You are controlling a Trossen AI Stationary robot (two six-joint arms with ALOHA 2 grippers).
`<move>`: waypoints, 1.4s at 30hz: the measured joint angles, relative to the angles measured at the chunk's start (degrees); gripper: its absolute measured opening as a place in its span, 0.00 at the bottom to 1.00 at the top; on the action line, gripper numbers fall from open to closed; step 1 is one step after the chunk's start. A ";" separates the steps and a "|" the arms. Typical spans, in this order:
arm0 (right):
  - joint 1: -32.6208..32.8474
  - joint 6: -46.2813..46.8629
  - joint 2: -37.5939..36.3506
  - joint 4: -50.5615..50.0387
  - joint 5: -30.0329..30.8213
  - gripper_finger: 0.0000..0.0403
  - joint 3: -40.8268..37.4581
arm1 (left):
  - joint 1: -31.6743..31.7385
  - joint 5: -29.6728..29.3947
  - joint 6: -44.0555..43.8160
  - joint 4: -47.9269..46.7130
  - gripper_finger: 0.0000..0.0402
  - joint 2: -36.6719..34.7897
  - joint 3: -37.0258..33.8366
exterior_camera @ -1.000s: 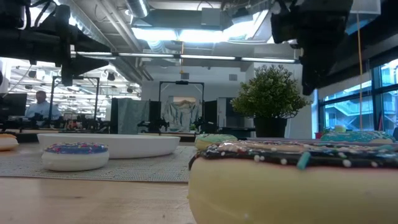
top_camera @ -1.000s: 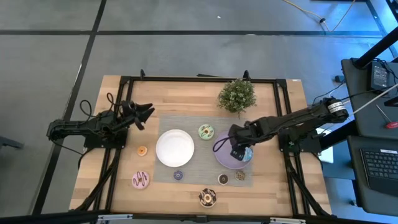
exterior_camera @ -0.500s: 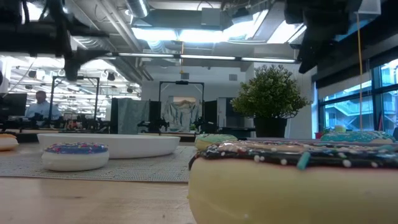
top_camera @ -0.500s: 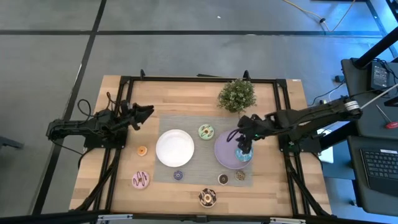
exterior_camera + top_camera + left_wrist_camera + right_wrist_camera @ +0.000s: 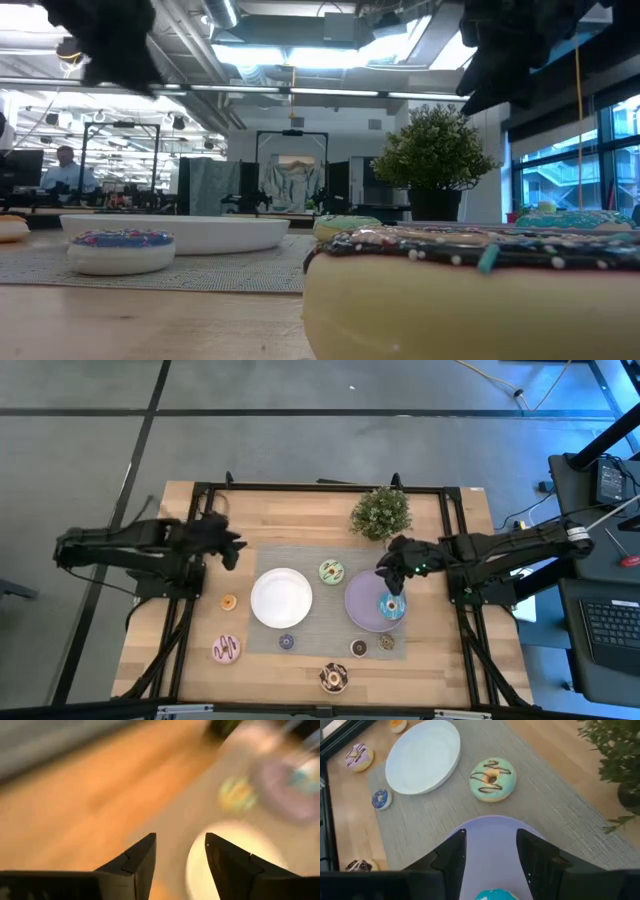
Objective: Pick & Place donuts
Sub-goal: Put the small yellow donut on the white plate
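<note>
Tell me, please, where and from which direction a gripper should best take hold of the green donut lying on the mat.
The green donut lies flat on the mat, hole up, apart from the white plate and lilac plate. Probably come straight down and pinch one side of the ring, one finger in the hole, one outside.

Pale wooden table (image 5: 300, 510), grey woven mat (image 5: 435, 825) (coarse weave), glossy white plate (image 5: 422, 756)

Grey floor (image 5: 300, 440) crossed by dark lines, ceiling strip lights (image 5: 290, 55) — office beyond, big windows (image 5: 560, 170)
</note>
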 joint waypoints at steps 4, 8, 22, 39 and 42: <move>-0.92 -0.06 0.00 0.01 0.00 0.44 0.00 | -0.08 9.48 -19.50 -13.08 0.41 10.12 3.30; -1.19 -1.39 0.00 0.01 -0.11 0.44 0.00 | -2.08 19.44 -26.55 -16.91 0.41 16.42 0.02; -1.19 -3.01 0.02 0.00 -0.42 0.44 0.00 | -14.10 25.22 -43.42 -10.01 0.41 24.35 -6.86; -1.19 -2.99 0.02 -0.02 -0.50 0.44 0.00 | -16.96 24.87 -44.65 -5.05 0.41 35.39 -6.88; -1.19 -3.01 0.02 -0.02 -0.50 0.44 0.00 | -16.96 25.52 -44.65 -5.03 0.41 36.87 -6.86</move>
